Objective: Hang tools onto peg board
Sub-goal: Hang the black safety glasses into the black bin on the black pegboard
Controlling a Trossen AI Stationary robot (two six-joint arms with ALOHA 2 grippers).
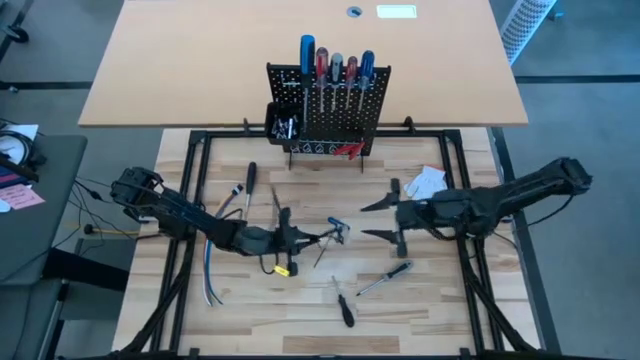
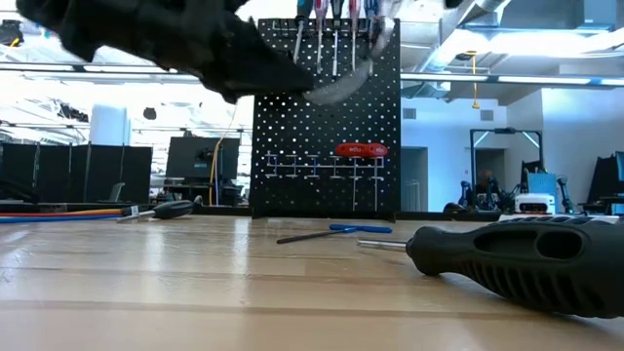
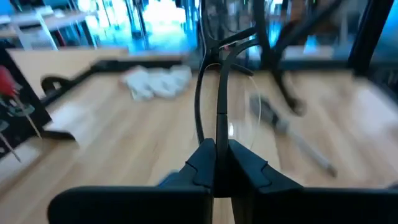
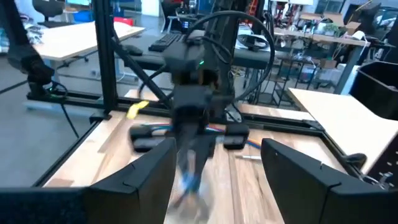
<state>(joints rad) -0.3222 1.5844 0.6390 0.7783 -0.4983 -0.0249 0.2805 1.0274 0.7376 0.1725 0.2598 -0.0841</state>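
Note:
The black peg board (image 1: 328, 110) stands at the table's far middle, with screwdrivers in its top rail and red-handled pliers (image 2: 361, 150) hanging on it. My left gripper (image 1: 298, 239) is near the table's middle, shut on a thin object (image 3: 220, 99). In the low view it (image 2: 234, 58) shows blurred, high in front of the board. A small blue-handled tool (image 1: 337, 228) lies on the table just beyond it, also visible in the low view (image 2: 359, 229). My right gripper (image 1: 378, 220) is open and empty, right of the blue tool, fingers pointing toward the table's left. My left gripper pinches the thin object's near end between its two shut fingers. The object runs along the fingers and sticks out forward past their tips. It is lifted clear of the table. What kind of object it is cannot be told.
Loose on the table are a black-handled screwdriver (image 1: 345, 308) at the near middle, a silver-shafted one (image 1: 385, 278), two dark screwdrivers (image 1: 251, 180) at the far left, a white glove (image 1: 425, 182) and loose cables (image 1: 212, 275).

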